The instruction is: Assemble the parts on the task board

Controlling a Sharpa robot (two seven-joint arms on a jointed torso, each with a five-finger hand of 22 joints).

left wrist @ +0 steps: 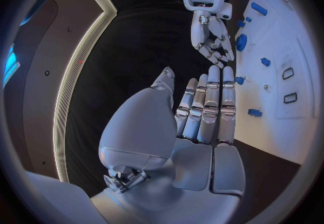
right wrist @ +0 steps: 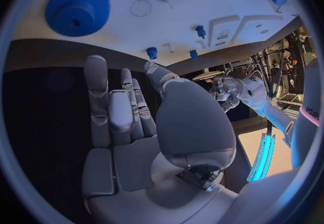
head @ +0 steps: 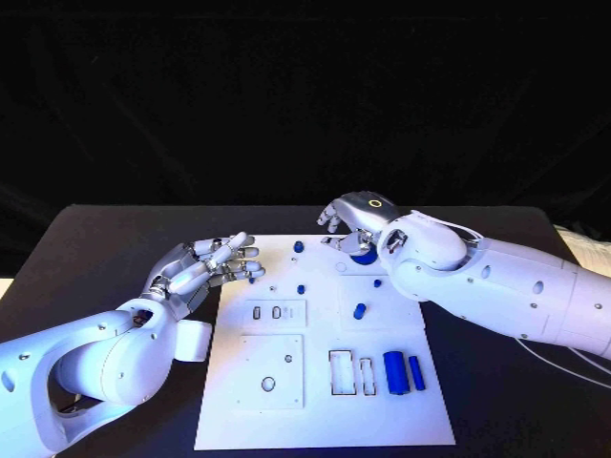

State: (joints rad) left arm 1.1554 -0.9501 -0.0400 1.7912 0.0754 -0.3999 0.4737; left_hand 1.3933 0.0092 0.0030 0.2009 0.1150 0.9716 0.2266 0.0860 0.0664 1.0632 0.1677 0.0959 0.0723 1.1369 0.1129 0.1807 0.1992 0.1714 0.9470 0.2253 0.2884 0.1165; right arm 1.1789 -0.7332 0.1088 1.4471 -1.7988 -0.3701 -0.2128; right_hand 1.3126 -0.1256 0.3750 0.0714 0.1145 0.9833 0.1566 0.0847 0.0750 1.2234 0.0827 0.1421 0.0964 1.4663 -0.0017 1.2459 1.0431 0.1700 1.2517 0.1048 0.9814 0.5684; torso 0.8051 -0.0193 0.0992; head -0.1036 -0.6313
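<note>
The white task board (head: pixel 320 420) lies lengthwise on the black bench (head: pixel 99 239), its long axis running from 6 to 12 o'clock in the head view. Near its 5 o'clock corner 2 blue bars (head: pixel 405 372) lie side by side, just beside an open rectangular slot (head: pixel 342 372), both pointing along the board's long axis. A short blue peg (head: pixel 359 310) lies near the board's middle, tilted slightly toward 1 o'clock. Smaller blue studs (head: pixel 302 287) stand farther up the board. A blue toothed gear (right wrist: pixel 77 8) sits flat at the board's far end, around 1 o'clock from the middle.

The right hand (head: pixel 355 221) hovers over that far end, directly above the gear and partly hiding it in the head view; its fingers are spread and it grasps nothing. The left hand (head: pixel 202 267) hangs at the board's 9 o'clock edge, fingers loosely extended toward the studs, released and empty.
</note>
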